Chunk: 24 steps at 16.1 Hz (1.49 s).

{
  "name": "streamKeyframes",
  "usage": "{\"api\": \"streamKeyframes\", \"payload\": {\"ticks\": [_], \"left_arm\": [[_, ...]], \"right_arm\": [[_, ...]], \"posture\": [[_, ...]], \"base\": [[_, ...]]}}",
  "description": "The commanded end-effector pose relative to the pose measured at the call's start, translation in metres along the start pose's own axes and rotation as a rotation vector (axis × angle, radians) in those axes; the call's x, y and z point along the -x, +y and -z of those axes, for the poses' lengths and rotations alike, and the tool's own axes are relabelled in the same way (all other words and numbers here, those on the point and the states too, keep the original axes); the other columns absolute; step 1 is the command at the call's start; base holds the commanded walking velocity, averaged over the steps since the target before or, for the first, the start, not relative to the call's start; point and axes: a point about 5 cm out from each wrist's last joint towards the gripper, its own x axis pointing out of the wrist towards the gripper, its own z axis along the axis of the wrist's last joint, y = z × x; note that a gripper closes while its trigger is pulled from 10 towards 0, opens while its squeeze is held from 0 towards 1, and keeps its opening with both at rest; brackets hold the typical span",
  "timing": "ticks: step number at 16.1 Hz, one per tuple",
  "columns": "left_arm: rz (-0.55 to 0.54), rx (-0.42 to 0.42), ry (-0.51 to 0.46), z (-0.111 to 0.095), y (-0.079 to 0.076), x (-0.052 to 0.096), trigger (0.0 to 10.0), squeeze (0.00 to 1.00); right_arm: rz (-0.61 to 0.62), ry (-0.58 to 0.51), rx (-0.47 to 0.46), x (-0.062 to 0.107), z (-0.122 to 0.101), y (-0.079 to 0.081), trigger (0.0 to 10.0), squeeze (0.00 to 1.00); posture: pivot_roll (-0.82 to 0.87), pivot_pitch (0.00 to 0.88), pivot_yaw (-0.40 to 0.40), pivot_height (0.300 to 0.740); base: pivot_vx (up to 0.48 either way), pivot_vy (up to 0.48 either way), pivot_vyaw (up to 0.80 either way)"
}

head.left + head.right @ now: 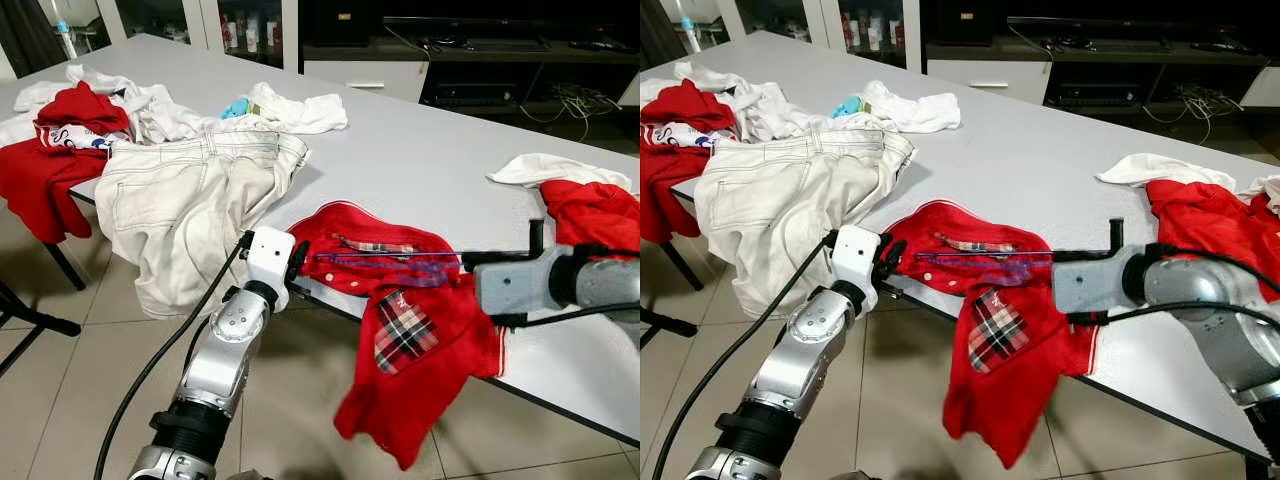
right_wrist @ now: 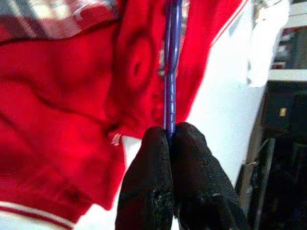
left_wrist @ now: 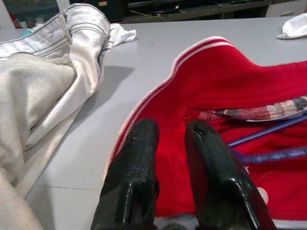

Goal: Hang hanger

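Purple plastic hanger [image 2: 171, 72] lies inside the red shirt [image 1: 410, 330] at the worktop [image 1: 420, 150] edge, its end clamped between the right gripper [image 2: 169, 136] fingers. Opposite, the left gripper [image 3: 168, 139], fingers slightly apart, rests against the shirt's collar.

Cream trousers [image 1: 185, 195] and white cloths [image 1: 290, 110] lie on the grey table [image 1: 420, 150].

Left arm [image 1: 220, 360] angled up from below, wrist bent forward, left gripper [image 3: 170, 139] at the table edge, its 2 fingers [image 3: 139, 143] slightly parted, nothing between them. Right arm [image 1: 1210, 300] comes in level from the right, forearm horizontal. Right gripper [image 2: 169, 132] points left, 2 fingers pinched tight on the hanger [image 2: 171, 72].
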Motion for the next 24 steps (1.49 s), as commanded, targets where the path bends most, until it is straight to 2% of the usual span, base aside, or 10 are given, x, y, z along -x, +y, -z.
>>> {"api": "streamKeyframes", "payload": {"ticks": [1,4,5,6,11,12,17,21,22,24], "left_arm": [[-0.006,-0.014,-0.013,-0.005,0.002,-0.003,10.0,0.00],[-0.095,-0.012,-0.014,-0.007,0.033,-0.003,10.0,0.00],[-0.109,0.009,-0.026,-0.010,0.044,-0.004,10.0,0.39],[-0.090,0.021,-0.040,-0.013,0.048,-0.005,10.0,1.00],[0.112,0.084,-0.028,-0.010,0.029,-0.006,10.0,1.00],[0.206,0.106,0.012,-0.003,0.015,-0.004,10.0,0.00],[0.142,0.069,0.167,0.027,0.029,0.003,10.0,0.00],[0.065,0.050,0.048,0.006,0.045,-0.001,10.0,0.00],[0.072,0.056,-0.007,-0.003,0.044,-0.001,10.0,1.00],[0.093,0.033,-0.050,-0.008,0.040,-0.002,10.0,1.00]], "right_arm": [[-0.007,0.008,0.017,0.000,0.000,0.001,10.0,0.00],[-0.005,-0.005,0.015,-0.001,-0.001,0.001,10.0,0.00],[-0.005,-0.008,0.018,-0.001,-0.002,0.001,10.0,0.00],[-0.004,-0.011,0.017,-0.002,-0.002,0.001,10.0,0.00],[-0.010,-0.025,0.013,-0.004,-0.006,0.002,10.0,0.00],[-0.011,-0.026,0.012,-0.004,-0.006,0.002,10.0,0.00],[-0.011,-0.021,0.013,-0.004,-0.005,0.002,10.0,0.00],[-0.010,-0.015,0.011,-0.004,-0.004,0.003,10.0,0.00],[-0.011,-0.014,0.010,-0.004,-0.003,0.003,10.0,0.00],[-0.011,-0.013,0.009,-0.004,-0.003,0.003,10.0,0.00]], "posture": [[-0.06,0.000,-0.013,0.740],[-0.05,0.000,-0.017,0.740],[-0.05,0.000,-0.019,0.740],[-0.05,0.000,-0.020,0.740],[-0.06,0.000,-0.018,0.740],[-0.06,0.000,-0.018,0.740],[-0.05,0.000,-0.020,0.740],[-0.05,0.000,-0.020,0.740],[-0.05,0.000,-0.020,0.740],[-0.05,0.000,-0.015,0.740]], "base": [[0.000,0.000,0.00],[0.000,0.000,0.00],[0.000,0.000,0.00],[0.000,0.000,0.00],[0.000,0.000,0.00],[0.000,0.000,0.00],[0.000,0.000,0.00],[0.000,0.000,0.00],[0.000,0.000,0.00],[0.000,0.000,0.00]]}}
